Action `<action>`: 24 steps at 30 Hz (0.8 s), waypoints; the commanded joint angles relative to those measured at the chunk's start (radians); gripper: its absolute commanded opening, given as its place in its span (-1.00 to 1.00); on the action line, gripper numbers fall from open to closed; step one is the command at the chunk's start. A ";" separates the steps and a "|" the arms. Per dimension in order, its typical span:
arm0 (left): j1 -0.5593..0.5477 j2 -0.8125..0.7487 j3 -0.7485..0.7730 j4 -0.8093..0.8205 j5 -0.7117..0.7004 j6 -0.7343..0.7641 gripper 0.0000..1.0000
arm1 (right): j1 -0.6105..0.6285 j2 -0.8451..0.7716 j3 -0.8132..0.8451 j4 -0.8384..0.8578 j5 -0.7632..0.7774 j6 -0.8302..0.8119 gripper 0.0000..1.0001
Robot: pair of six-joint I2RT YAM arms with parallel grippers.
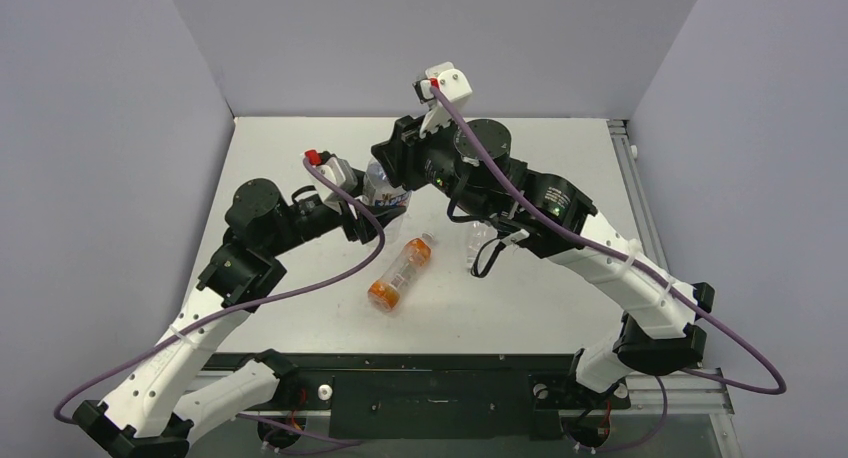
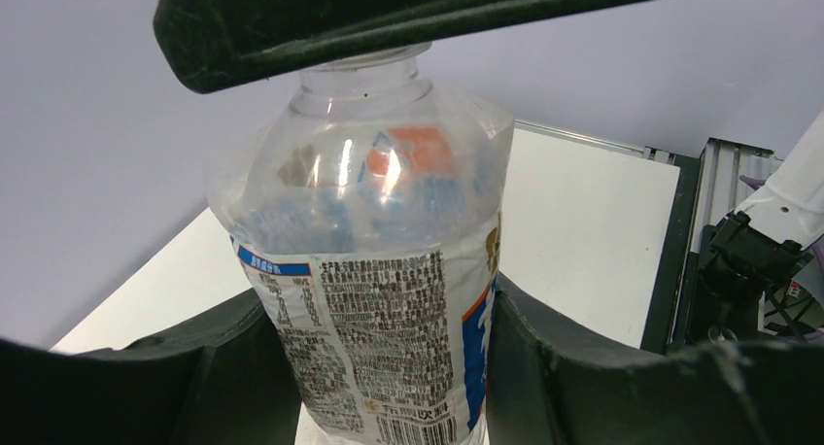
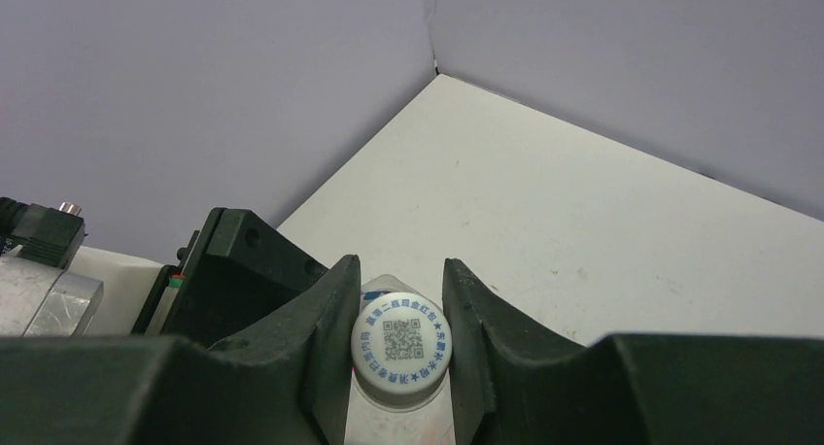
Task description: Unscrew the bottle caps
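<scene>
A clear bottle (image 2: 374,270) with a printed label stands upright, and my left gripper (image 2: 389,367) is shut on its body, a finger on each side. In the top view this bottle (image 1: 378,183) is left of the table's middle, with the left gripper (image 1: 372,202) at it and the right gripper (image 1: 393,164) above it. The bottle's whitish cap (image 3: 401,346), printed with a blue code, sits between the right gripper's (image 3: 400,304) fingers, which are shut on its sides. In the left wrist view a right finger (image 2: 389,17) crosses the bottle's neck and hides the cap.
An orange bottle (image 1: 400,275) lies on its side in the middle of the white table (image 1: 560,308). Another clear bottle (image 1: 476,243) lies partly under the right arm. Grey walls close the back and sides; a metal rail (image 1: 628,168) runs along the right edge.
</scene>
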 commanded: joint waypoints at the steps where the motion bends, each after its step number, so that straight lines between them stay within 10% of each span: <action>1: -0.004 -0.016 -0.001 0.014 0.003 -0.006 -0.70 | -0.002 -0.053 -0.009 0.056 -0.020 -0.014 -0.94; 4: -0.004 -0.020 -0.004 0.021 0.072 -0.043 -0.70 | -0.014 -0.081 -0.028 0.088 -0.090 -0.052 -1.00; 14: -0.002 -0.036 0.012 0.150 0.459 -0.307 -0.64 | -0.207 -0.201 -0.260 0.462 -0.997 0.094 -1.00; 24: -0.002 -0.017 0.033 0.141 0.486 -0.323 -0.71 | -0.216 -0.214 -0.299 0.473 -1.069 0.082 -0.94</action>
